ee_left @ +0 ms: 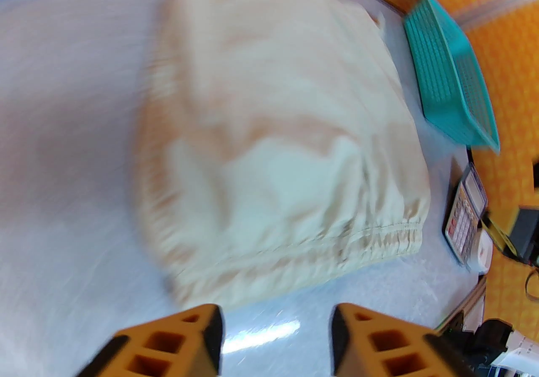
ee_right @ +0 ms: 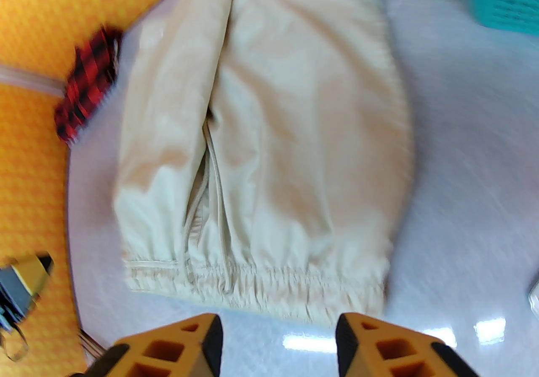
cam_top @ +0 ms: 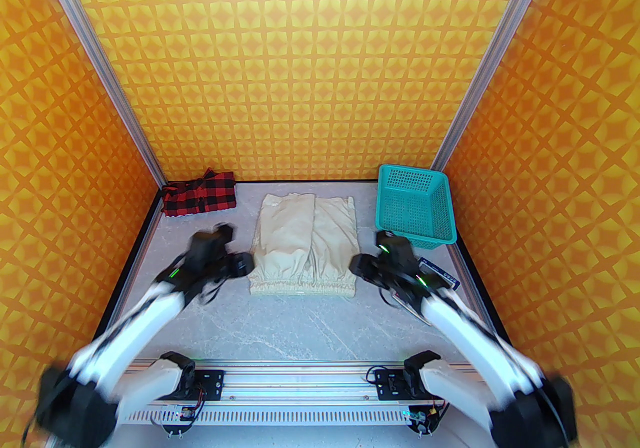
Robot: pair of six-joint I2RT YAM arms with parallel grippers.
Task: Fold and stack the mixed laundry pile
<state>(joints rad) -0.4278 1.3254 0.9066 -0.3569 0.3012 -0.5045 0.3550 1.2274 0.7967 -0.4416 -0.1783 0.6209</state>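
The banded garment (cam_top: 302,246) lies in the middle of the bench (cam_top: 300,331), its band nearest the arms. The shirt (cam_top: 200,193) sits at the far left corner, the basket (cam_top: 445,215) at the far right, and the calculator (cam_top: 441,277) just before the basket. The left claw (cam_top: 247,266) flanks the band's left end, the right claw (cam_top: 356,266) its right.

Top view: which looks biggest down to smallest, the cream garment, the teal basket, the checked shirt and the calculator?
1. cream garment
2. teal basket
3. checked shirt
4. calculator, partly covered, so its full size is unsure

Bare table (cam_top: 300,321) between cream garment (cam_top: 305,246), basket (cam_top: 441,210)
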